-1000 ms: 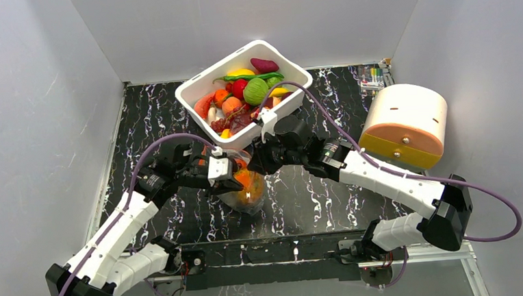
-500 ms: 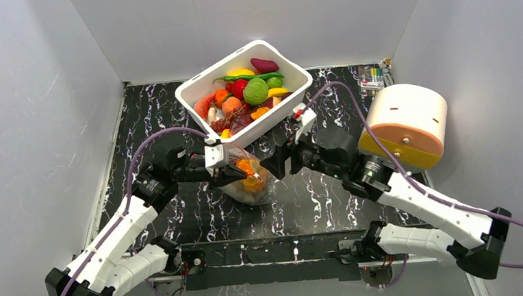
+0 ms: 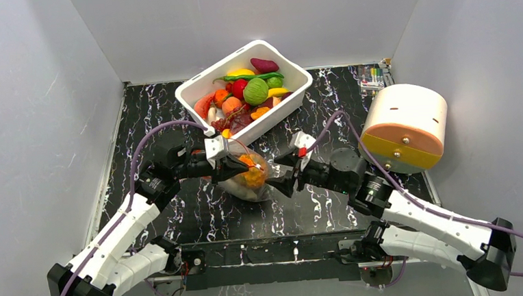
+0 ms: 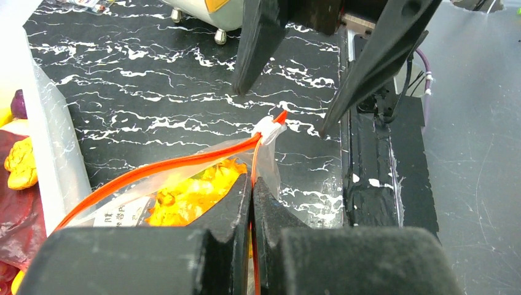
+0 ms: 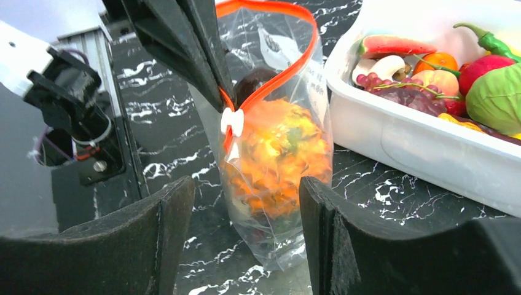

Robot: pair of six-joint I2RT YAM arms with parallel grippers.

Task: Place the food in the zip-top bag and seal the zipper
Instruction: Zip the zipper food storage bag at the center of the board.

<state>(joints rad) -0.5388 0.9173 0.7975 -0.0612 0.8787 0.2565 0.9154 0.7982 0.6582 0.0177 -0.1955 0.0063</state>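
The clear zip-top bag (image 3: 251,184) hangs over the black table with the spiky orange pineapple (image 5: 278,150) and something dark inside. My left gripper (image 4: 252,181) is shut on the bag's mouth edge, on the red-orange zipper (image 4: 156,167) just behind its white slider (image 5: 232,121). It holds the bag up from the left (image 3: 241,165). The mouth gapes open. My right gripper (image 5: 246,184) is open and empty. It faces the bag from the right (image 3: 277,177), one finger to each side of it and a little short of it.
A white tub (image 3: 193,92) with more toy food, among them a green cabbage (image 3: 256,90), a chili and grapes, stands just behind the bag. A peach and yellow drawer box (image 3: 405,127) sits at the right. The tub's wall (image 5: 424,144) is close to the right gripper.
My right arm has pulled back from the tub edge, swung right and come up level with the bag, open. My left gripper has carried the bag slightly right and up.
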